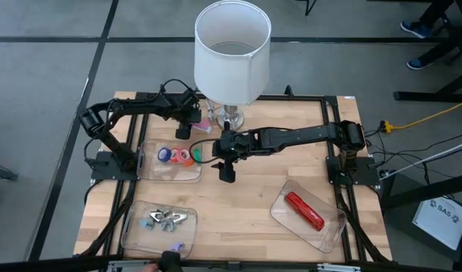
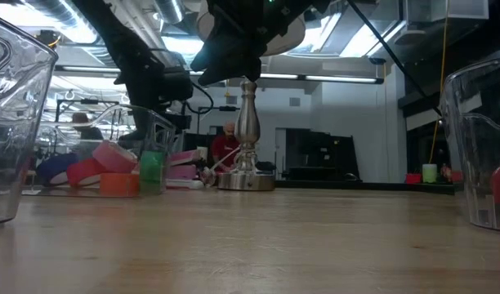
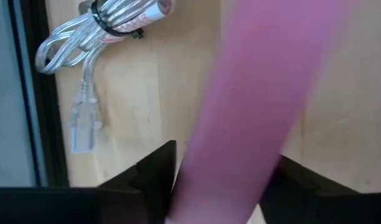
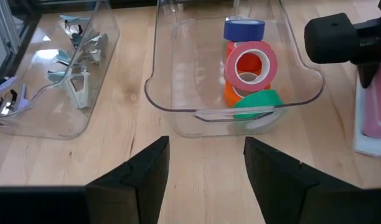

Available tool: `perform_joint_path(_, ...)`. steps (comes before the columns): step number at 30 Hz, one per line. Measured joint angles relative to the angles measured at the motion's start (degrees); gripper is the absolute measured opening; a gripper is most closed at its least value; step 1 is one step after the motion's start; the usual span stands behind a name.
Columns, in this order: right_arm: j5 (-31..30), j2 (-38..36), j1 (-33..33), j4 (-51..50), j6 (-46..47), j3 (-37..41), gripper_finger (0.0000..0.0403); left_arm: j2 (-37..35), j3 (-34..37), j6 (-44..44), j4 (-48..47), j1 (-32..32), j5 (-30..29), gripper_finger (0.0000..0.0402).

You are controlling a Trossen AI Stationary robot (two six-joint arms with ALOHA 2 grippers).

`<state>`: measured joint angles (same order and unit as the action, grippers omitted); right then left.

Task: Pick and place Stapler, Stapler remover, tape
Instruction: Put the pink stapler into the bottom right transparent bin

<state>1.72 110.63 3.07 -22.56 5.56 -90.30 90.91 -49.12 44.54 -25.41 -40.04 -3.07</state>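
Lamp with white shade rises closest to the overhead camera, standing at the table's far edge. Bare wood lies open mid-table between three clear trays: tape tray left of centre, tray of stapler removers at the near-left edge, tray holding the red stapler near right. Beyond the table, an open workshop under ceiling lights. Right gripper hangs above bare wood beside the tape tray, jaws apart, holding nothing. Left gripper is at the far edge beside the lamp base, jaws astride a pink object; cannot tell whether clamped. Tape rolls lie together in their tray
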Motion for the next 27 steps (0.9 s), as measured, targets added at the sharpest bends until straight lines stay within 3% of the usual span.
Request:
perform_joint_path(4, 0.0, 0.0, 0.0, 0.0, 0.0, 0.0, 0.0208, 0.0, 0.0, -0.3, 0.0, 1.0, -2.4, 0.0142)
perform_joint_path(16, 0.0, 0.0, 0.0, 0.0, 0.0, 0.0, 0.0208, -1.1, -3.2, -4.9, -4.2, 3.7, -3.8, 0.0142)
perform_joint_path(27, -0.1, 0.0, 0.0, 0.0, 1.0, 0.0, 0.0208, -13.9, -4.5, -9.1, -16.8, 2.3, -3.1, 0.0142)
